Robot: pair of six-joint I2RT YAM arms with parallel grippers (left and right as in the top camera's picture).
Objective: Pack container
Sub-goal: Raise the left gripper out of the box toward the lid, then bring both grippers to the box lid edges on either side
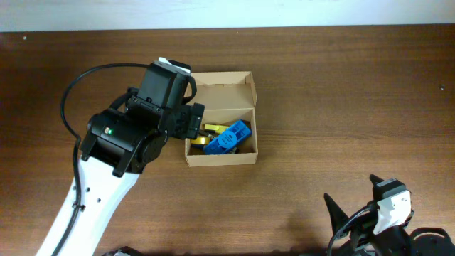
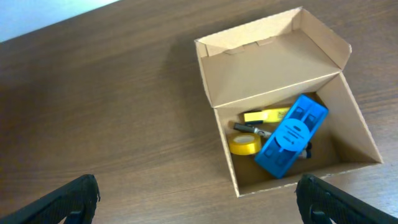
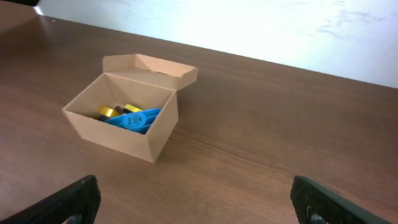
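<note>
Overhead: open-lidded container (image 1: 220,158) on dark wood-grain table (image 1: 341,92), left fingers (image 2: 68,199) and right fingers (image 3: 71,199) wide apart

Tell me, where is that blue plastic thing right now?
In the overhead view the blue piece lies in the right half of the open cardboard box, beside a yellow tape roll.
</note>
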